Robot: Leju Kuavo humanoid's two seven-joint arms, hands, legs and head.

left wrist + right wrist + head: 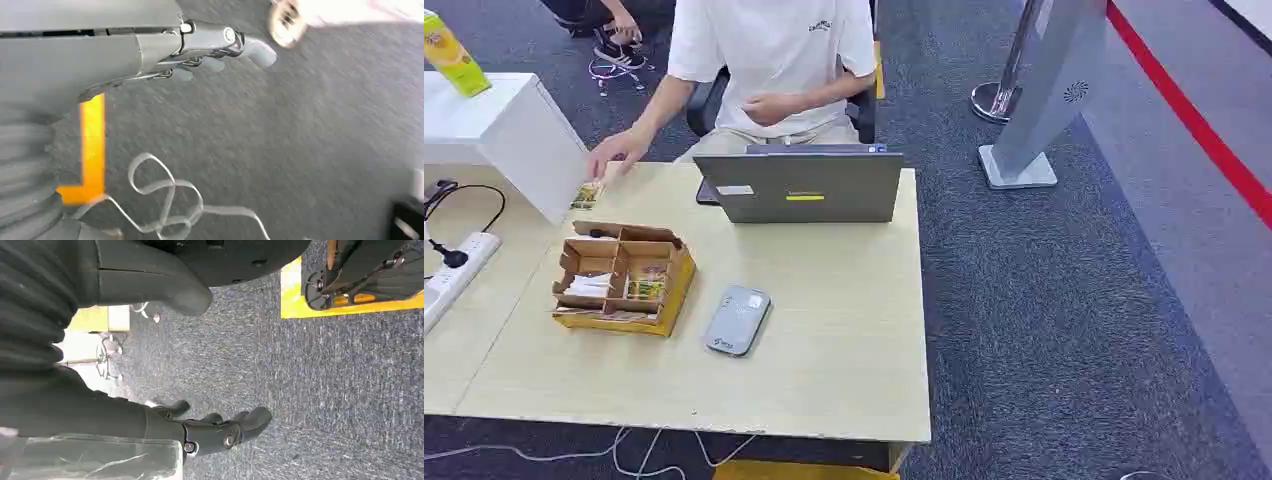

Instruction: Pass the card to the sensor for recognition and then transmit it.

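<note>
Hands: our left hand (220, 47) and right hand (215, 432) hang over carpet, fingers loosely apart, holding nothing.
Card: a card (586, 195) lies under a person's hand (616, 152) beside the divided box (624, 278); the sensor (737, 320) sits nearby.
Risk: we could collide with that hand when reaching.

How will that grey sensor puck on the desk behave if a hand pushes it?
The sensor lies flat and low with rounded corners, so it will probably slide, not tip or roll. Its shell looks smooth on the bare desk, so it may skid easily. It seems rigid and light.
</note>
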